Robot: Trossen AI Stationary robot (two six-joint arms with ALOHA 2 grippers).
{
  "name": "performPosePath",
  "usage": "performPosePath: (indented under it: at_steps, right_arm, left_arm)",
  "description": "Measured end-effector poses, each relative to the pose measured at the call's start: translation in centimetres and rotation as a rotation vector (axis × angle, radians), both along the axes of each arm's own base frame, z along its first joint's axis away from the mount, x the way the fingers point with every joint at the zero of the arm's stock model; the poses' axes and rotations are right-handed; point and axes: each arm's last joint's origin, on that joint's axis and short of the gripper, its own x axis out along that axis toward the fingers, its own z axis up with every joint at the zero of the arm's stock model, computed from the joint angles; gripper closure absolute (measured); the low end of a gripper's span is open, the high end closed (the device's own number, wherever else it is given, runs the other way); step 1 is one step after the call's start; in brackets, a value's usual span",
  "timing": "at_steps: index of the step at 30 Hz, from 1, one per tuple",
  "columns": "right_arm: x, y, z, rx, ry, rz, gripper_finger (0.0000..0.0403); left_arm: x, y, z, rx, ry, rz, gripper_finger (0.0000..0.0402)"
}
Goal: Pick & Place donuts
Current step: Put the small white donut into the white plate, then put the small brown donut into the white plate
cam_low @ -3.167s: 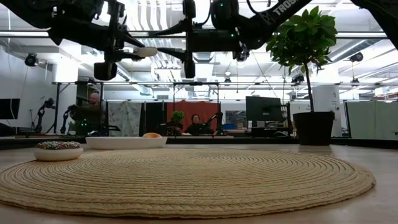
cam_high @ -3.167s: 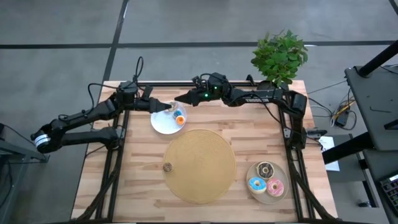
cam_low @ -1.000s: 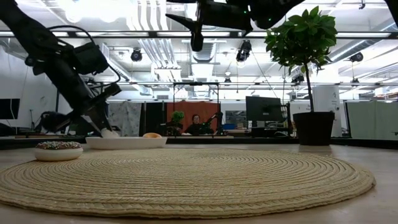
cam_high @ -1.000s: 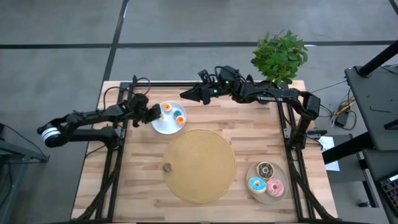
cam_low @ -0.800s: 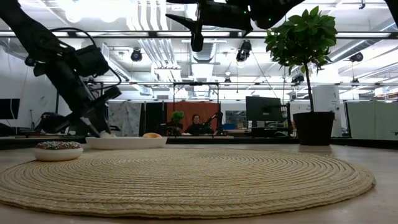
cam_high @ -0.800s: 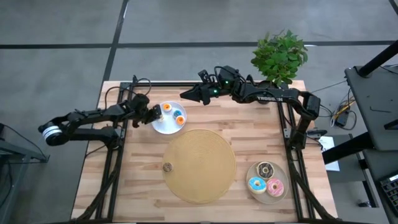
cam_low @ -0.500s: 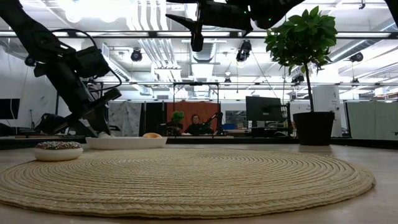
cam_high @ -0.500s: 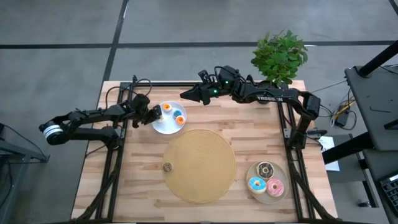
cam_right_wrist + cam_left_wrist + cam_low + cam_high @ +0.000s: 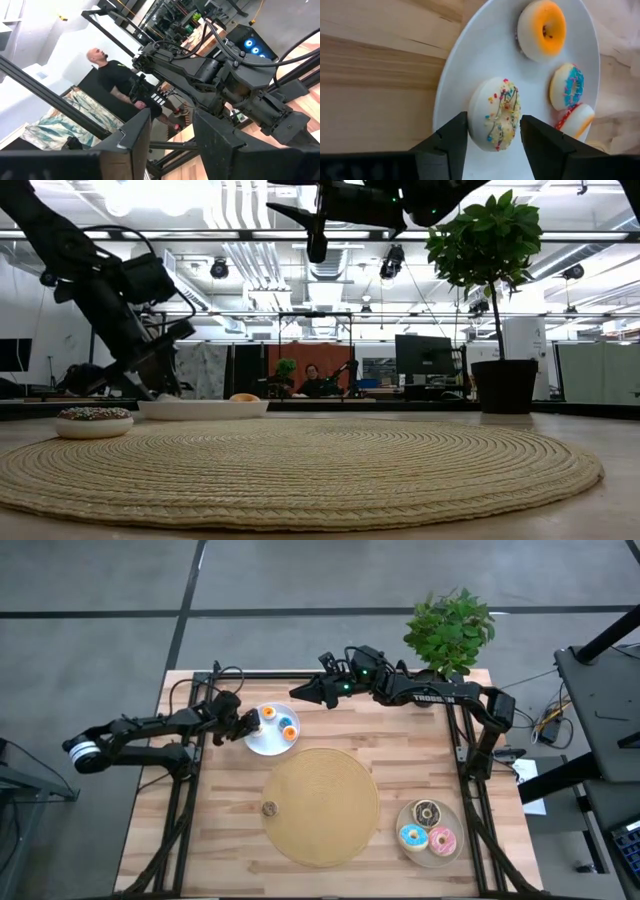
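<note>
The left gripper (image 9: 490, 131) is spreading its fingers around a white sprinkled donut (image 9: 496, 113) lying on the white plate (image 9: 470, 60); a release, I judge. Next, it needs lifting clear. The right gripper (image 9: 297, 692) is hovering empty, half open.

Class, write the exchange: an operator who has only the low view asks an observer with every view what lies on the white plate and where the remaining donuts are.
Operator: What is on the white plate?
Observer: Four donuts lie on the white plate: a sprinkled donut, an orange donut, a blue-iced donut and a second orange donut.
Operator: Where exactly is the left gripper?
Observer: The left gripper is at the sprinkled donut.
Operator: Any donuts I cannot see?
Observer: Three, on the beige plate.
</note>
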Motion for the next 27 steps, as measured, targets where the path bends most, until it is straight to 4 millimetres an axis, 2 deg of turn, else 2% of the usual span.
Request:
performPosePath:
  at_steps: [7,13,17,22,27]
  right_arm:
    - [0.0,0.0,0.0,0.000,0.000,-0.001,0.0265]
    - [0.0,0.0,0.0,0.000,0.000,-0.001,0.0268]
    - [0.0,0.0,0.0,0.000,0.000,-0.001,0.0264]
    - [0.0,0.0,0.0,0.000,-0.001,-0.001,0.0262]
    - [-0.1,0.1,0.0,-0.003,0.000,0.042,0.0268]
  left_arm:
    - [0.5,0.4,1.4,0.017,-0.004,-0.025,0.0248]
    - [0.2,0.5,2.6,0.033,0.150,-0.045,0.0248]
    - [0.4,0.7,3.5,0.053,0.175,-0.069,0.0248]
    - [1.2,1.3,5.7,0.103,0.122,-0.084,0.0248]
    - [2.1,1.2,8.7,0.141,0.074,-0.238,0.0248]
